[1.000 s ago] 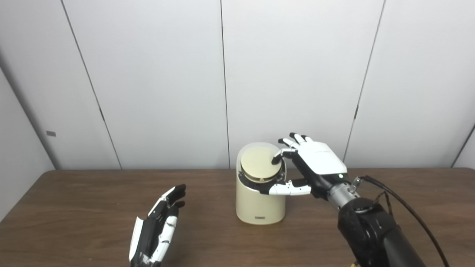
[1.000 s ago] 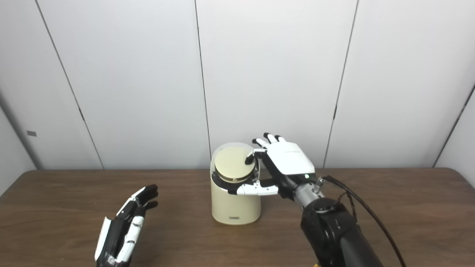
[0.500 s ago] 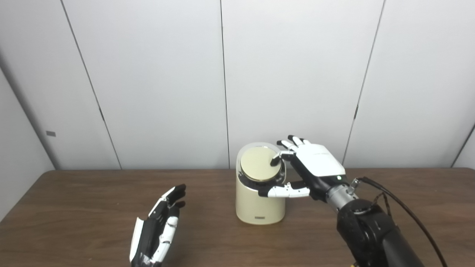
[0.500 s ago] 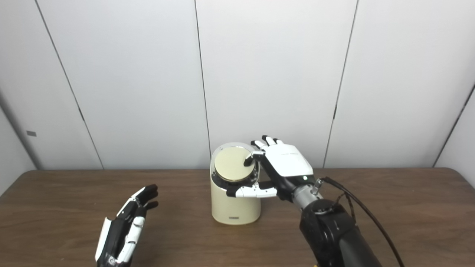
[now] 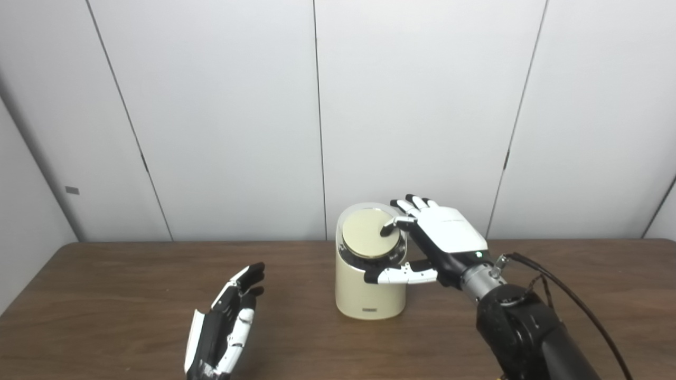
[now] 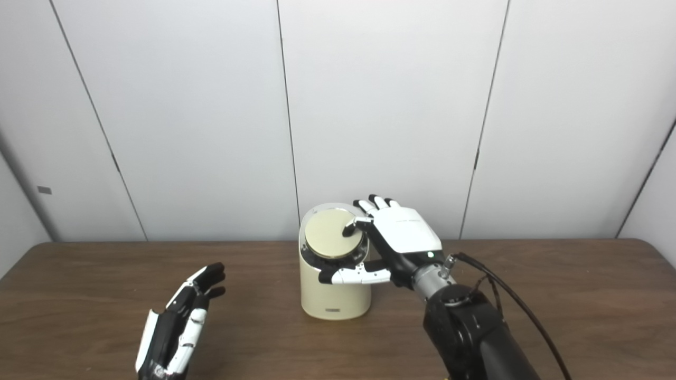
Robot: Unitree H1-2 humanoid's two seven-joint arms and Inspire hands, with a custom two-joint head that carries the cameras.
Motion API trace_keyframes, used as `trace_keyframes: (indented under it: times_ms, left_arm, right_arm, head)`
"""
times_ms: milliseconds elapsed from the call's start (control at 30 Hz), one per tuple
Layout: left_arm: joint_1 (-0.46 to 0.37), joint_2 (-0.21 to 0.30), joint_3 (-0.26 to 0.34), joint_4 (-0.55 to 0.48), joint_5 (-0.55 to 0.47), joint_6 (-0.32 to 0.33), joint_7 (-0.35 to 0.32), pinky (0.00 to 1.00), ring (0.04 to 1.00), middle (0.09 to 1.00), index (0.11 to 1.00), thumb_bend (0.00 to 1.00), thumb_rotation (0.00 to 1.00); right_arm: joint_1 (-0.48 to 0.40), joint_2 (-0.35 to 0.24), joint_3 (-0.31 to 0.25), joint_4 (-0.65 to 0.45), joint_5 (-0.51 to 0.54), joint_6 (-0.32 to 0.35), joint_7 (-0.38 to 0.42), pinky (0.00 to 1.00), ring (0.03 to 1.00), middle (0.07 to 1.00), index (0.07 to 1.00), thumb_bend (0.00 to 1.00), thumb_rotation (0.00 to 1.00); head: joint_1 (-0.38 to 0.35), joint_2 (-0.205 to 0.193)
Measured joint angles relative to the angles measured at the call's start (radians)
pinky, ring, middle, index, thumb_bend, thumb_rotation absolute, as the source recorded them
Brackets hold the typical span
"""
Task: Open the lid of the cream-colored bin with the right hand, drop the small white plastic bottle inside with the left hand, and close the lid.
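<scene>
Bin (image 5: 369, 287) upright mid-table (image 5: 105, 295), lid (image 5: 368, 240) lying flat, shut. Right hand (image 5: 441, 240) just right of bin, spread and grasping nothing: one fingertip (image 5: 385, 230) pressing on lid's right edge, thumb (image 5: 396, 275) across bin's front below rim. Left hand (image 5: 224, 324) well left of bin, low over table, fingers slightly curled and close together, empty.

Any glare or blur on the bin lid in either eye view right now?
Left eye view: lid evenly lit, no glare, slightly soft; right hand casts little shadow on the bin. Right eye view: same soft focus, left hand dark but readable against the table.
</scene>
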Motion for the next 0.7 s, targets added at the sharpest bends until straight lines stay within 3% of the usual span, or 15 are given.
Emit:
trace_keyframes:
  times_ms: [700]
  left_arm:
    - [0.0,-0.001,0.002,-0.001,-0.001,0.0,-0.003,0.8,0.859,0.864,0.835,0.38,0.76]
  right_arm:
    - [0.018,0.022,0.005,-0.016,0.0,0.002,0.002,1.0,1.0,0.955,0.708,0.92,0.95]
  head:
    - [0.0,0.002]
